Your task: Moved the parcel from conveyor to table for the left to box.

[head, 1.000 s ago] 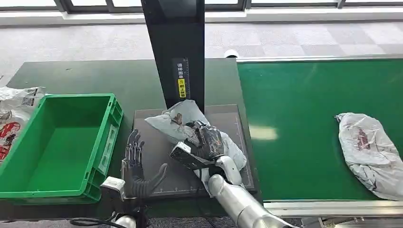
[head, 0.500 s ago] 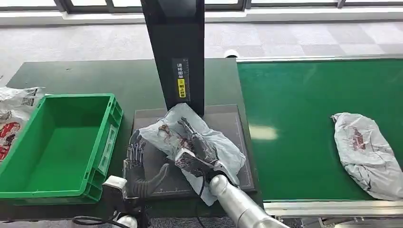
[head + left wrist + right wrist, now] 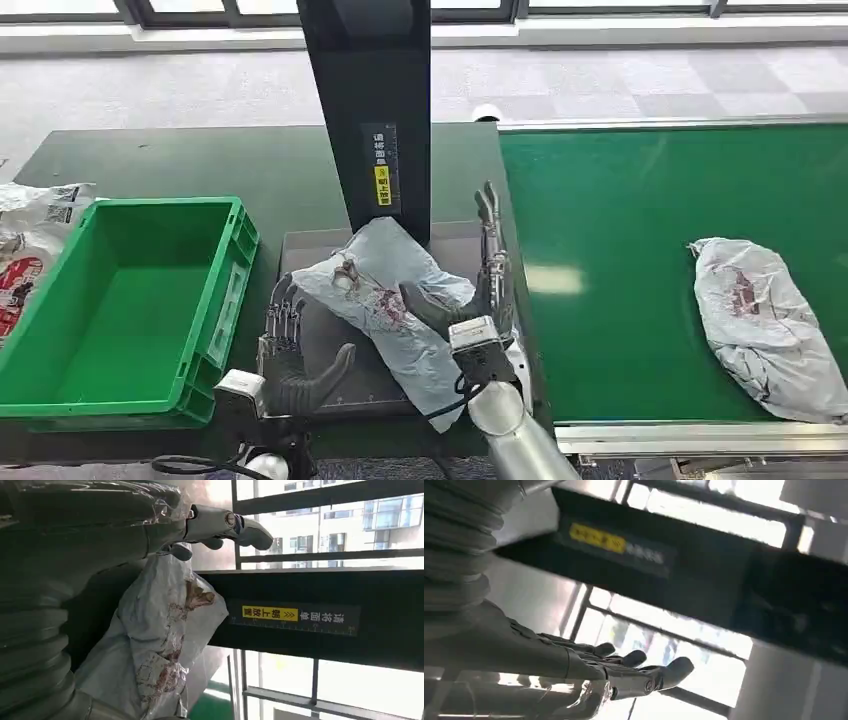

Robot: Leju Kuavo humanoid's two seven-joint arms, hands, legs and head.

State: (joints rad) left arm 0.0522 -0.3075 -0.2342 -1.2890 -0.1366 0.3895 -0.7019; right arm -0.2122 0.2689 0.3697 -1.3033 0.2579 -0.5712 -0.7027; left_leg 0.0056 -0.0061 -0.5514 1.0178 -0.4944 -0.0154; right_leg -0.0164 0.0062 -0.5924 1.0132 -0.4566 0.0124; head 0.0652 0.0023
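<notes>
Parcel (image 3: 385, 295) lies on the grey pad against the black post (image 3: 370, 110), off the conveyor (image 3: 640, 200). Right hand (image 3: 480, 290) beside it holds nothing, fingers wide; left hand (image 3: 290, 350), fingers spread, must yet box it in the green crate (image 3: 235, 270).

Right robot hand (image 3: 478, 300) raised, fingers spread; left robot hand (image 3: 290, 350) likewise.

Silver arms, dark fingers (image 3: 493, 262), grey ribbed cover (image 3: 30, 645).
</notes>
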